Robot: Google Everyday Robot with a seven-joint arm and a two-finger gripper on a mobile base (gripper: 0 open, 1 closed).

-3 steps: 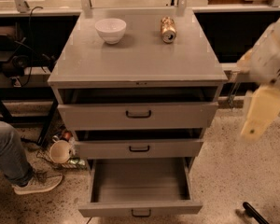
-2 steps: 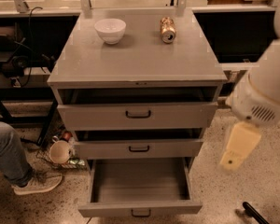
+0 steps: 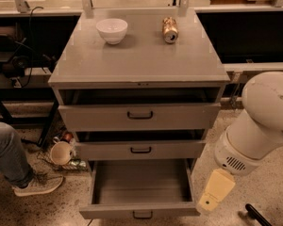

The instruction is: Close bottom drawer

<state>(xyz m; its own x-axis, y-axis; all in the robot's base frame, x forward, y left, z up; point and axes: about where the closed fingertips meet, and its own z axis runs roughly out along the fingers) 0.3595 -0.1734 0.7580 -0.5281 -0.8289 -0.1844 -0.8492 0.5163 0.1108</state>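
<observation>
Jaws' spread cannot be told, nothing seen in them; gripper [image 3: 207, 202] hangs low, just beside a front corner of the bottom drawer [image 3: 140, 187], which stands pulled well out of the cabinet [image 3: 132, 65], so closing looks unstarted, whole push left

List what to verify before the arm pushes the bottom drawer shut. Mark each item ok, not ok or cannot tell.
1. Bottom drawer is pulled out and needs closing: ok.
2. Nothing lies inside the drawer to jam it: ok, it looks empty.
3. Gripper faces the drawer front: not ok, it hangs low beside the right front corner.
4. Gripper touches the drawer: cannot tell.
5. The person's shoe is out of the drawer's path: ok, it is on the floor left of the cabinet.
6. Bowl and can are away from the arm: ok, both are on the cabinet top.
</observation>
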